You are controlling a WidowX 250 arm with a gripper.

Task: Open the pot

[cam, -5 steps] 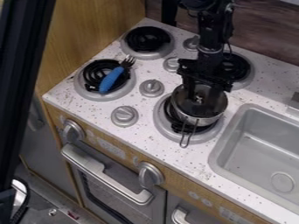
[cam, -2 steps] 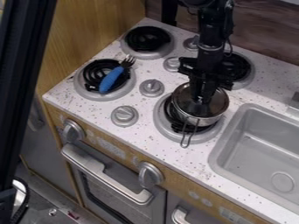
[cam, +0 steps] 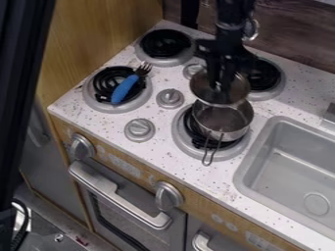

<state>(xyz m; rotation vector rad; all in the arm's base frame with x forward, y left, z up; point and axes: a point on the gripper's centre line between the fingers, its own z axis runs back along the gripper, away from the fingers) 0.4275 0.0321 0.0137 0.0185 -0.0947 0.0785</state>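
Observation:
The black gripper [cam: 221, 88] hangs above the front right burner, its fingers together on the middle of the lid, where the knob is hidden. Held by it, the round lid [cam: 238, 95] is above and behind the pot, raised off it and slightly tilted. The small metal pot [cam: 229, 125] sits on the burner with its inside showing and its wire handle pointing to the front.
A blue-handled fork [cam: 126, 89] lies across the front left burner. Grey stove knobs [cam: 170, 98] stand between the burners. On the right is the grey sink [cam: 263, 162]; behind the stove rises a brown wall [cam: 288, 37].
Earlier the gripper's fingers were apart over the lid, then close together on it. Now gripper and lid are up and back from the pot, whose inside has come into view.

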